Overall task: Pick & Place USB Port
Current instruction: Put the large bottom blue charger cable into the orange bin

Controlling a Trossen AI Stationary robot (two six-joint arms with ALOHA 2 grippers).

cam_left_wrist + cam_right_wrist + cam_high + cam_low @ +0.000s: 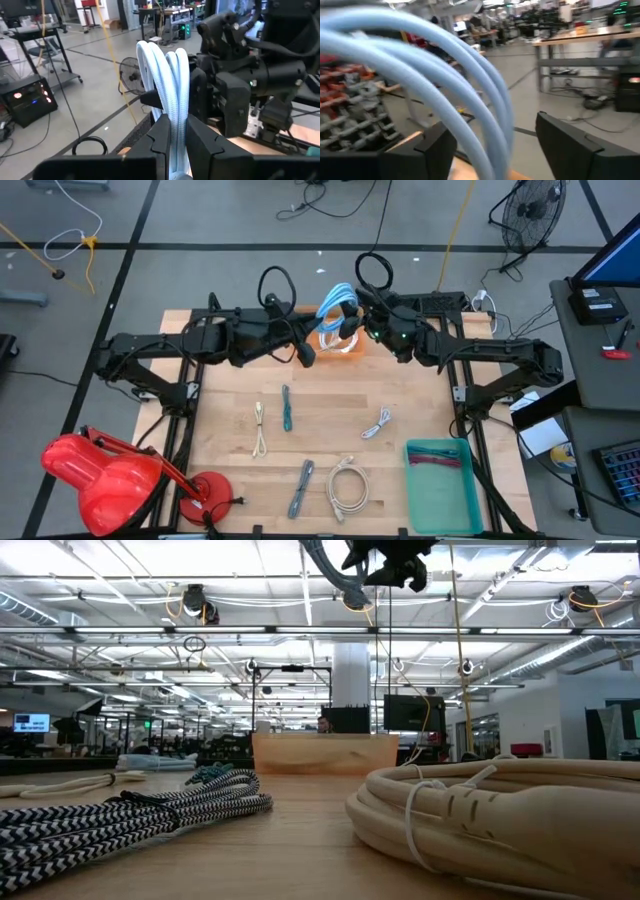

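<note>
Showing a handover above the far middle of the counter [400,480]: the light-blue coiled cable [338,308] hung in the air between the two arms, over an orange bin [338,343] at the counter's far edge; the left claw [310,352] was pinching the cable, its two dark fingers [162,137] pressed against the bundled strands on either side, with the loops rising upright out of the grip [167,75]; the right claw [352,315] stood just beside the same coil with its fingers spread wide; in the right wrist view the blue loops [445,85] arched across the gap between the two dark fingers [580,145], touching neither as far as could be told.

On the counter nearer the camera lay the other cables, well apart from the claws: a teal cable [286,408] and a pale thin cable [261,428] left of centre; a white cable [377,423] right of centre; a black-and-white braided cable [301,487] beside a cream coiled cable [347,483] near the front edge; a teal tray [442,490] sat at the front right corner, holding a dark red cable [436,460]; a red lamp [110,475] stood off the front left corner.
</note>
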